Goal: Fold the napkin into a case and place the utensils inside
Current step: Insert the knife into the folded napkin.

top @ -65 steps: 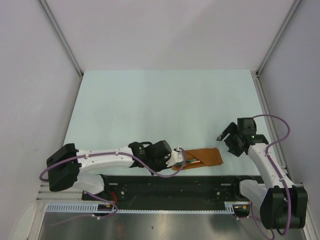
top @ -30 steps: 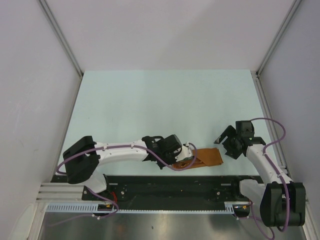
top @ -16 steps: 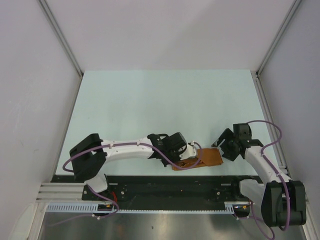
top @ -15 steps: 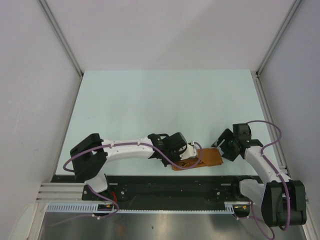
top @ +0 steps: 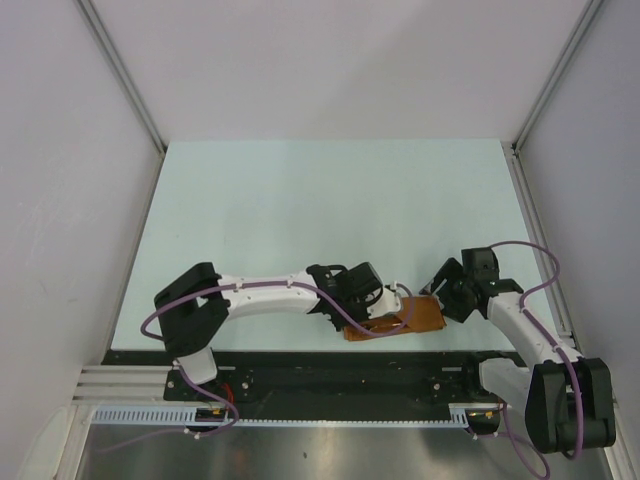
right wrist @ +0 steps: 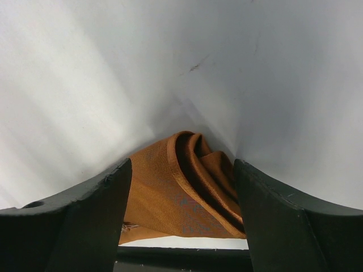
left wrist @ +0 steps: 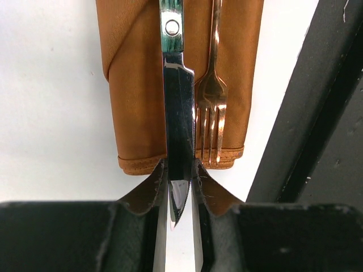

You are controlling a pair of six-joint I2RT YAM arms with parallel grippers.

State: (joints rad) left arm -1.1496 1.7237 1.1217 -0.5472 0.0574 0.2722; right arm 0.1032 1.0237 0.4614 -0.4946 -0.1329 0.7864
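The rust-orange case lies at the table's near edge as a narrow folded strip. In the left wrist view the case has a copper-coloured fork lying on it, tines toward me. My left gripper is shut on the knife's shiny blade. The knife's dark teal handle reaches out over the cloth. In the top view the left gripper sits at the case's left end. My right gripper is open, and in its wrist view its fingers straddle the case's layered right end without closing on it.
A black rail runs along the table's near edge, right beside the case, and shows in the left wrist view. The pale table stretches away behind the case. White walls stand on the left, right and far sides.
My left arm has reached further right, carrying the knife along the case. My right gripper has come down and left to the case's right end.
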